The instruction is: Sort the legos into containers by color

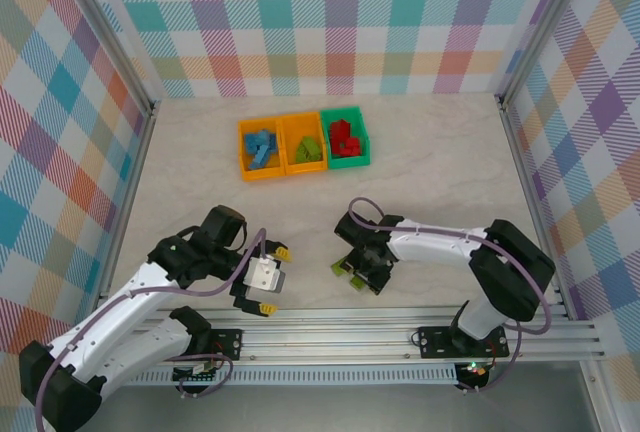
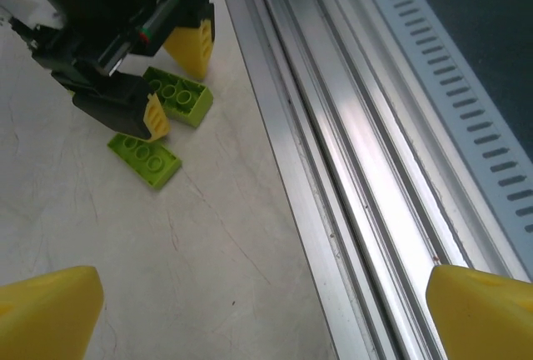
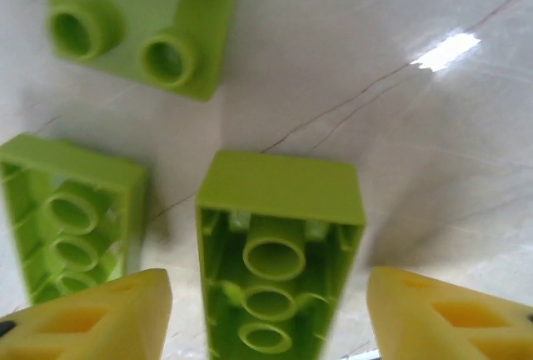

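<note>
The left gripper (image 1: 275,279) hangs over the near edge of the table (image 1: 440,172), its yellow fingers spread wide with nothing between them. In its own wrist view the left gripper (image 2: 266,314) has one fingertip over the marbled tabletop and the other over the aluminium rail (image 2: 333,168).

At the far side the three bins stand joined in a row. The left orange bin (image 1: 243,152) holds the blue legos (image 1: 262,147), the middle orange bin (image 1: 303,118) holds lime legos (image 1: 306,151), and the green bin (image 1: 365,137) holds the red legos (image 1: 345,138).

To the right of the left gripper, the right gripper (image 1: 352,276) reaches down to the table near the rail. In its wrist view the right gripper (image 3: 271,327) is parted around an upturned lime brick (image 3: 279,243) (hollow underside showing), with a gap on either side. A second upturned brick (image 3: 71,210) lies just left of it, and a studs-up brick (image 3: 141,18) lies beyond.
</note>
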Robot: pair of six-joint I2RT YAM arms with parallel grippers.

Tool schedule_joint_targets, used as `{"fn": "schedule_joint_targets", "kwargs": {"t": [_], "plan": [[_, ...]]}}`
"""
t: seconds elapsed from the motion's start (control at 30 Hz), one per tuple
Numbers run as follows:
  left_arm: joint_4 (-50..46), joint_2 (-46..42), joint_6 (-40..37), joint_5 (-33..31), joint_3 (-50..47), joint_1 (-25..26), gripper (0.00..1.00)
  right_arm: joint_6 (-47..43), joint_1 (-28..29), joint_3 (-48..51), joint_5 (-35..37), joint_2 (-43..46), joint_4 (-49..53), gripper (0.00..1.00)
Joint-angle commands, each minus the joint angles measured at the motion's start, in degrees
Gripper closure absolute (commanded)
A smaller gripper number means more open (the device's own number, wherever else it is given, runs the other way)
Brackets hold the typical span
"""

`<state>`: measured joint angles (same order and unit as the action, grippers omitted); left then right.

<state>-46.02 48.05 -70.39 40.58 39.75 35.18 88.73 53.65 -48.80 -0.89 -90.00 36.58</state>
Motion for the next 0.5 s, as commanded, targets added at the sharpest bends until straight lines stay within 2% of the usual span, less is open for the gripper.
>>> {"fn": "schedule_joint_targets", "kwargs": {"t": [0.0, 0.17, 0.3, 0.37, 0.47], "plan": [[0.94, 1.05, -2.85, 5.36, -0.83, 0.68, 0.0, 1.88, 0.17, 1.0, -0.1, -0.8, 1.86, 0.44], [0.26, 2.05, -4.69, 4.48, -1.06, 0.67, 0.0, 3.1, 0.23, 4.1, 0.63, 1.37, 0.92, 0.62], [1.29, 1.67, -4.59, 4.12, -1.64, 0.58, 0.0, 0.02, 0.16, 4.78, 4.13, 4.99, 1.25, 0.71], [3.04, 0.97, -3.37, 4.2, -2.18, 0.59, 0.0, -5.82, -0.01, 4.06, 6.39, 7.67, 0.53, 0.71], [8.9, -0.63, 2.94, 3.63, -3.48, 0.42, 0.0, -21.44, -2.15, 3.53, 7.34, 13.7, -5.39, 0.71]]}}
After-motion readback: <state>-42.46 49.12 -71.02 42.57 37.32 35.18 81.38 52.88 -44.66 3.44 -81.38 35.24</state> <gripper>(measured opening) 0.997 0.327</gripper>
